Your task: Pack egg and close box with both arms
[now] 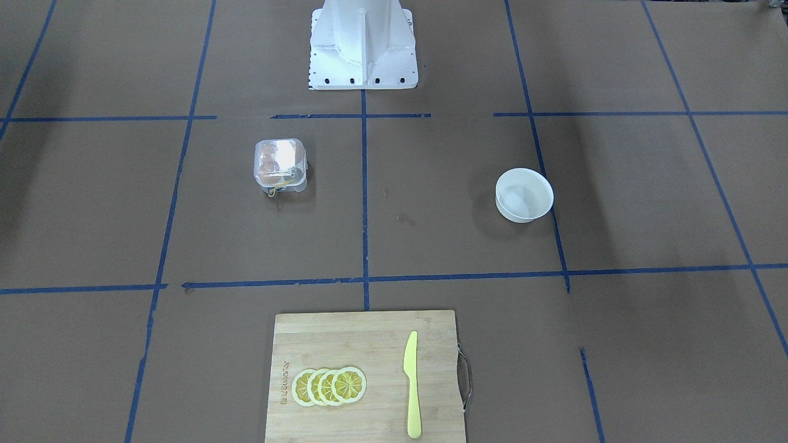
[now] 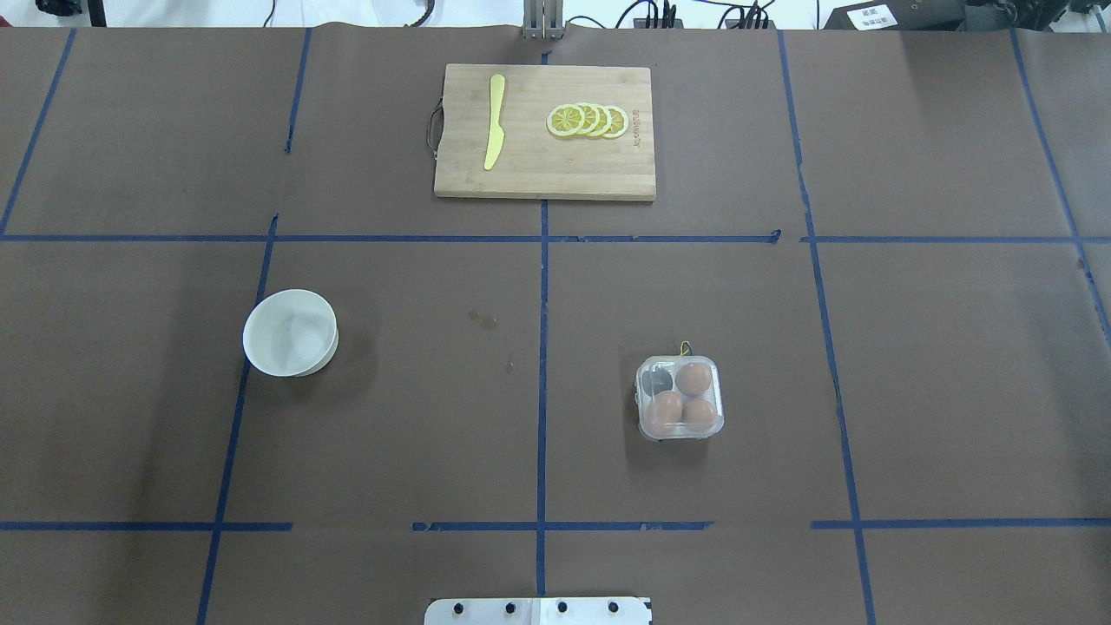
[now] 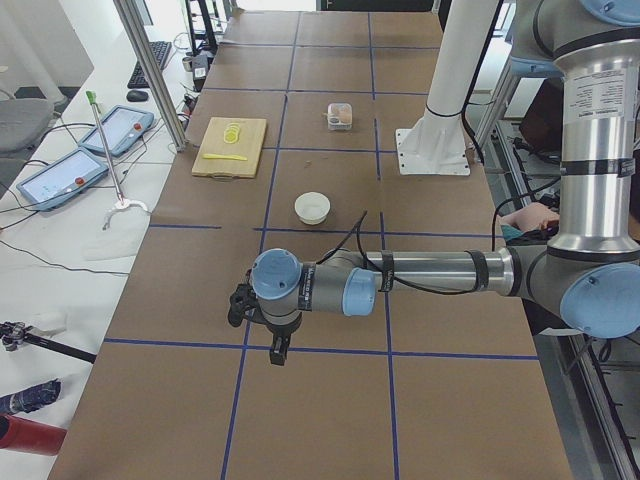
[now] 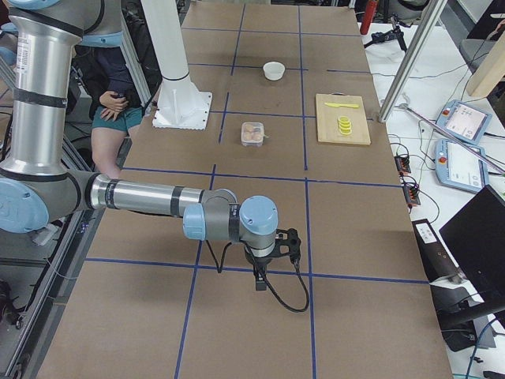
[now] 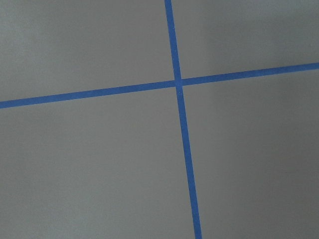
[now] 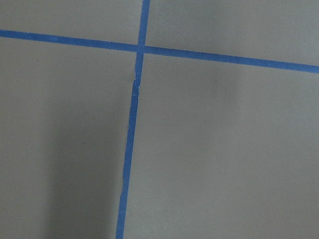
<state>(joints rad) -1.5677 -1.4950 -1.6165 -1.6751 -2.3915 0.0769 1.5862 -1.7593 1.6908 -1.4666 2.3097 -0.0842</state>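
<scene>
Box (image 2: 680, 398) lid down, three eggs (image 2: 693, 379) inside | bowl (image 2: 290, 332) well apart | left gripper (image 3: 243, 304), right gripper (image 4: 288, 242): clenched or released, cannot tell

The table (image 2: 955, 391) is lit brightly and evenly from above. Soft, diffuse shadows are cast beside the bowl (image 1: 524, 194) and the box (image 1: 281, 165), whose top is washed out by white glare in the front-facing view. Both wrist views are rendered soft and greyish, with faint shadow patches.
</scene>
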